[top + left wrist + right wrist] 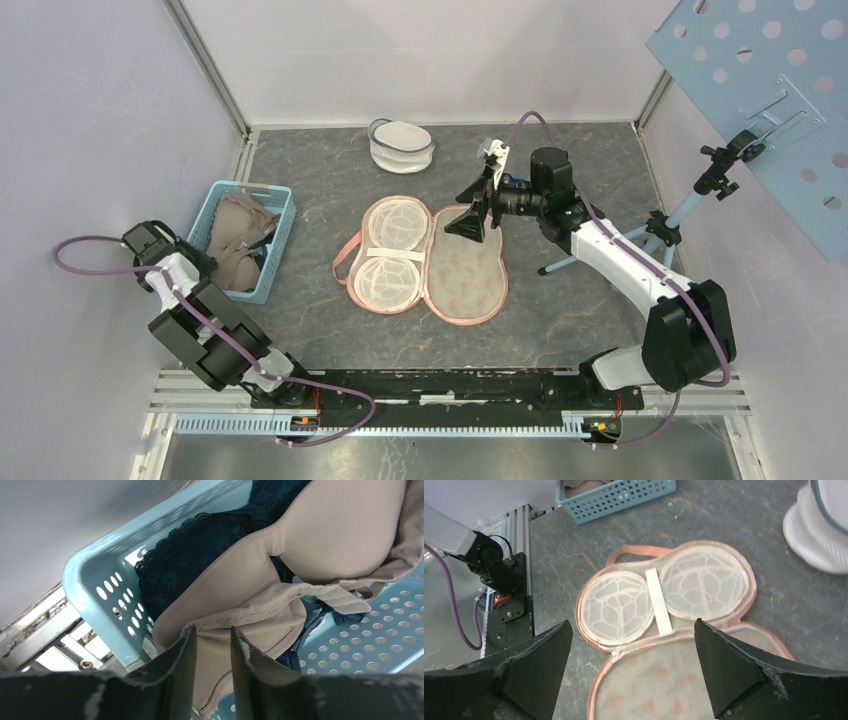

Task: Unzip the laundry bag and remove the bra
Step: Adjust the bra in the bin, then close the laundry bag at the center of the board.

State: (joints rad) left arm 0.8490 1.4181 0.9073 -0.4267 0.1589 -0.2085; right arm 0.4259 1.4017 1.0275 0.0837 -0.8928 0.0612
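Observation:
The pink-trimmed mesh laundry bag [420, 260] lies unzipped and spread flat in the middle of the table, and its two halves also show in the right wrist view [664, 600]. A beige bra [240, 235] lies in the light blue basket [278, 250] at the left. My left gripper [208, 262] is over the basket, its fingers nearly together with the beige bra's fabric [325, 535] between them [212, 632]. My right gripper [478, 190] is open and empty, held above the bag's right half [631, 630].
A dark lace garment [200, 545] lies under the beige bra in the basket [90, 575]. A white mesh pouch [402, 145] stands at the back centre. A tripod stand [660, 230] and a perforated blue panel [760, 90] are at the right.

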